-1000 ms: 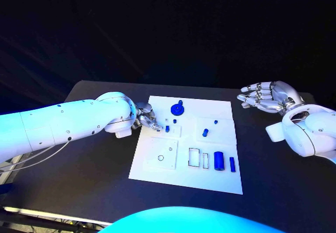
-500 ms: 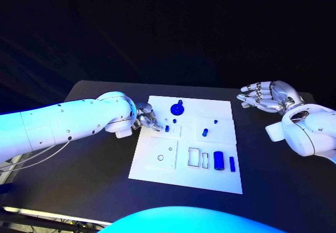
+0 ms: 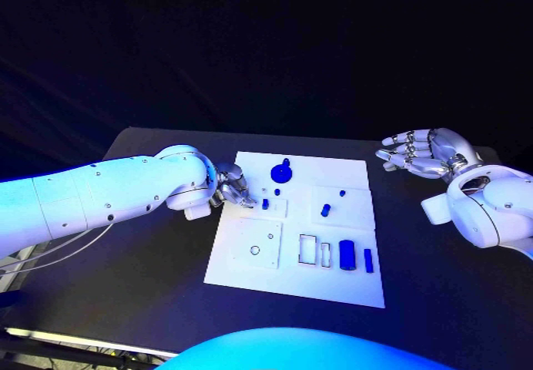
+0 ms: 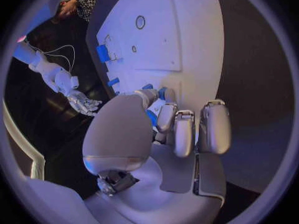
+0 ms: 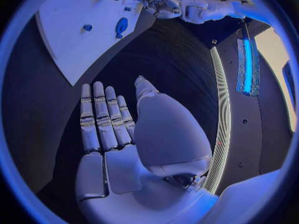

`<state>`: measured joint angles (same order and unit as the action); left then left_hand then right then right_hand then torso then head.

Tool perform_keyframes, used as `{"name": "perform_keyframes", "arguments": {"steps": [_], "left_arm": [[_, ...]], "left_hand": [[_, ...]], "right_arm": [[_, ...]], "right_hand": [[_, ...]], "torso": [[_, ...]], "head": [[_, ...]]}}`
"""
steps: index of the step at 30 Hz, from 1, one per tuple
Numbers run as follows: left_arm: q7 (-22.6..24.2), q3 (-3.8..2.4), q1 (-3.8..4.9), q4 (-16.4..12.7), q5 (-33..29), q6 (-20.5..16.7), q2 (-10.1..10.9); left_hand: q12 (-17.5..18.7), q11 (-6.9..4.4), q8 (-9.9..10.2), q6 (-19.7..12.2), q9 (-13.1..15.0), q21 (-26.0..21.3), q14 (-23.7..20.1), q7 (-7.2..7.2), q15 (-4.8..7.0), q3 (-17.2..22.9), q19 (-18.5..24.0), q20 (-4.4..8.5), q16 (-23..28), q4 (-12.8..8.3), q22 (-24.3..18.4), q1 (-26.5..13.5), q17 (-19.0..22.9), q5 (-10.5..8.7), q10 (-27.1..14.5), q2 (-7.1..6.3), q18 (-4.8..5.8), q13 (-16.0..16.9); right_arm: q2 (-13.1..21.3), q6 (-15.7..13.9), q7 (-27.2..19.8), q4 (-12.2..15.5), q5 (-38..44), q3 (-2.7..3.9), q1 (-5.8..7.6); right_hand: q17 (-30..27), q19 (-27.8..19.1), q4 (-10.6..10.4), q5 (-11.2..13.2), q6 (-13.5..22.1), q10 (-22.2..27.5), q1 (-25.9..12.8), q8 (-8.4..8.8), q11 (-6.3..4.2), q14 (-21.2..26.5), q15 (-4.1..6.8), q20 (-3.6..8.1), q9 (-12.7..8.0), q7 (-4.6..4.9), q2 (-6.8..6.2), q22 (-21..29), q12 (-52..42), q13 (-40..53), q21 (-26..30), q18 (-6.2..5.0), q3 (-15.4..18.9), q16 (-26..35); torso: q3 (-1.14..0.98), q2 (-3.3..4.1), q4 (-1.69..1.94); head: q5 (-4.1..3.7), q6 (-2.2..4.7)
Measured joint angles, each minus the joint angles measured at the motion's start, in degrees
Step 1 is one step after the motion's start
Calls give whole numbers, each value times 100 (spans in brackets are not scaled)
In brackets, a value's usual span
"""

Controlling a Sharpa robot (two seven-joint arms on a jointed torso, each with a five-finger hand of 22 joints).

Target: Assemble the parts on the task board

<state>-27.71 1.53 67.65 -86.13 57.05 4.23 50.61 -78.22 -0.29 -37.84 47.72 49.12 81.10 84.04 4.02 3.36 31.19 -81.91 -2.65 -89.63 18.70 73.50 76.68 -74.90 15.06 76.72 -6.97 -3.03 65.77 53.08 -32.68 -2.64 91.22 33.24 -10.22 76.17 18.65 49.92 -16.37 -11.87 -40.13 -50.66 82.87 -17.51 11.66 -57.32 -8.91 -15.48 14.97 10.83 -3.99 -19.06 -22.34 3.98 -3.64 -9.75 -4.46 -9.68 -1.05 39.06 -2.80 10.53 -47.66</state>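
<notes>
On the black table (image 3: 133, 262), lines from the scene:
Task board (image 3: 344, 285): white plate lying flat at mid-table.
Left hand (image 3: 233, 189): at the board's left edge, fingers curled beside a small blue part (image 3: 264, 204).
Right hand (image 3: 427, 154): raised off the board's far right corner, fingers spread, holding nothing.
Blue cylinder (image 3: 346, 255): lying near the board's front right.
</notes>
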Motion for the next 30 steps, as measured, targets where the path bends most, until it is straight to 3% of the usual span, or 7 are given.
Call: {"name": "perform_keyframes", "arguments": {"steps": [14,17,30], "left_arm": [[22,-32,21,140,-247,20,8],[22,-37,44,174,-341,61,8],[21,-76,333,335,-755,527,-24]], "left_hand": [[0,19,-74,-28,31,0,0,27,0,291,0,0,0,-36,2,-150,0,1,18,-149,0,9],[0,19,-128,-31,32,0,0,28,0,508,1,0,0,-190,-6,-216,0,1,18,-215,0,7],[0,20,-166,-39,100,0,0,37,0,591,1,0,0,-164,-30,-277,0,1,18,-275,0,-19]], "right_arm": [[-18,9,11,-27,0,-3,-11],[-25,12,14,-33,0,-4,-15],[-56,26,34,-54,0,-7,-24]], "right_hand": [[-14,-43,0,0,0,0,0,0,0,0,0,2,-7,0,0,37,0,-8,0,0,0,0],[-18,-42,0,0,0,0,0,0,0,0,0,2,-7,0,0,40,0,-7,0,0,0,0],[-18,-42,0,0,0,0,0,0,0,0,0,1,-12,0,0,39,0,-13,0,0,0,0]], "torso": [[0,-4,-1],[1,-3,0],[-10,-3,-3]], "head": [[1,-1],[8,3],[31,12]]}}
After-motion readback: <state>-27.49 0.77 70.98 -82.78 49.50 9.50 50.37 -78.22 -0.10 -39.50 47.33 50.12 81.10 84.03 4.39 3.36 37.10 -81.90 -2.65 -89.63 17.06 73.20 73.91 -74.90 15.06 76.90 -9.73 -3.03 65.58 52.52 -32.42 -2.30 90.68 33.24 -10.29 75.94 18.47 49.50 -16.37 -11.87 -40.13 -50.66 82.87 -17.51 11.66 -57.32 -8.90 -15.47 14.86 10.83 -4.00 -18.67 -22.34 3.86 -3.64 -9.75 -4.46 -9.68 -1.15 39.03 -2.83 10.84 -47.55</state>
